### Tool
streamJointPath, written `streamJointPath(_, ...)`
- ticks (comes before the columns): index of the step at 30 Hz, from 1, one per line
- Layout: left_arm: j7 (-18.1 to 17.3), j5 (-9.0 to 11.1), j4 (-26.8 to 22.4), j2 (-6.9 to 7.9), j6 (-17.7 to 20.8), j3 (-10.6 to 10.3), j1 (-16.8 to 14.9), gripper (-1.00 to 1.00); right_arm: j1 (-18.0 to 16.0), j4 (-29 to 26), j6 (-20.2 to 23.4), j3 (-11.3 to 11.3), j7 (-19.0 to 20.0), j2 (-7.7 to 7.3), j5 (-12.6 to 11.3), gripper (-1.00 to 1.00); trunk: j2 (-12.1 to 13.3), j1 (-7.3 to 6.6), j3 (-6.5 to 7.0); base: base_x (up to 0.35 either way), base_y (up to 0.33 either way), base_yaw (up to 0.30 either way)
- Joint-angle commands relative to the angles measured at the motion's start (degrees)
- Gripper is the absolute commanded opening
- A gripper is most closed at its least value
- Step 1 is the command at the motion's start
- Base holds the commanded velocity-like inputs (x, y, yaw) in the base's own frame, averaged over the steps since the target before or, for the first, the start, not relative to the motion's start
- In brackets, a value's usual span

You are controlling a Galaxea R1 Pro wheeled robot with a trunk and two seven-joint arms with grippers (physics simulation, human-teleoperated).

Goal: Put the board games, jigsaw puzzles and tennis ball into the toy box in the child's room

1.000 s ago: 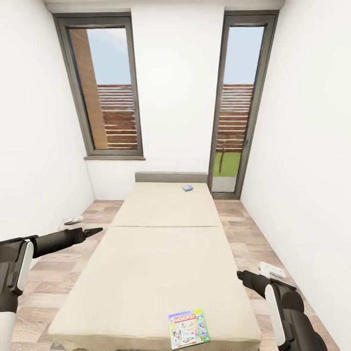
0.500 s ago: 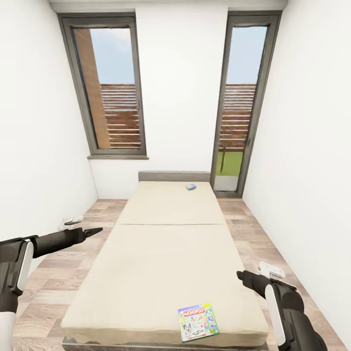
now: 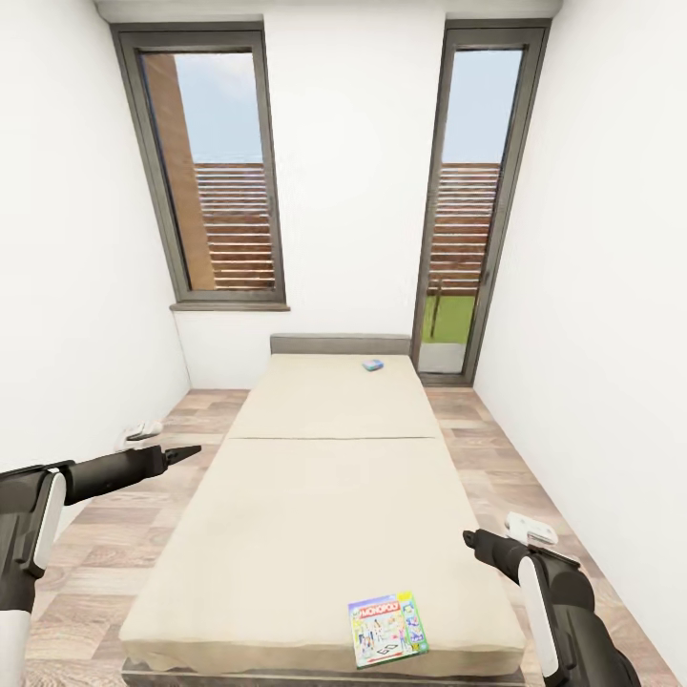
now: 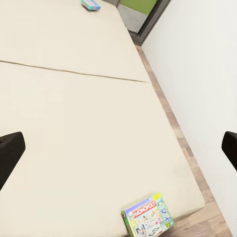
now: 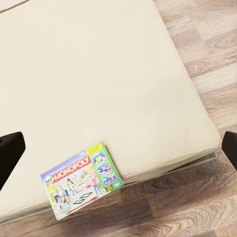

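Beige bed [image 3: 324, 496] carries two board games: green-edged game [image 3: 386, 628] at its near edge, blue game [image 3: 372, 364] by the headboard. Left claw [image 3: 187, 449] and right claw [image 3: 468, 539] both hover, fingers spread wide, holding nothing.

- The beige bed [image 3: 324, 496] runs lengthwise toward two tall dark-framed windows [image 3: 215, 172].
- A green-edged board game [image 3: 386, 629] lies flat at its near edge.
- A small blue board game [image 3: 372, 364] sits near the grey headboard [image 3: 339, 343].
- The left pincer [image 3: 188, 449] and right pincer [image 3: 470, 538] flank the mattress.
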Motion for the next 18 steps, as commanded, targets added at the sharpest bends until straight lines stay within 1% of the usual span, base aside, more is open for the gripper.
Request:
streamJointPath(1,-0.3,0.0,0.0,0.0,0.4,0.1,-0.1,1.0,-0.1,-0.1,0.2,-0.1,-0.2,0.05,-0.3,1.0,-0.1,0.04,-0.13,-0.015,0.0,0.0)
streamJointPath(10,-0.3,0.0,0.0,0.0,0.4,0.1,-0.1,1.0,-0.1,-0.1,0.2,-0.1,-0.2,0.04,-0.4,1.0,-0.1,0.04,-0.13,-0.102,0.019,0.0)
streamJointPath(14,-0.3,0.0,0.0,0.0,0.5,0.1,-0.1,1.0,-0.1,0.0,0.2,-0.1,-0.2,0.05,-0.4,1.0,-0.1,0.04,-0.13,-0.055,0.024,0.0)
streamJointPath(18,-0.3,0.0,0.0,0.0,0.5,0.1,-0.1,1.0,-0.1,0.0,0.3,-0.1,-0.2,0.05,-0.4,1.0,-0.1,0.04,-0.13,-0.092,0.113,0.0)
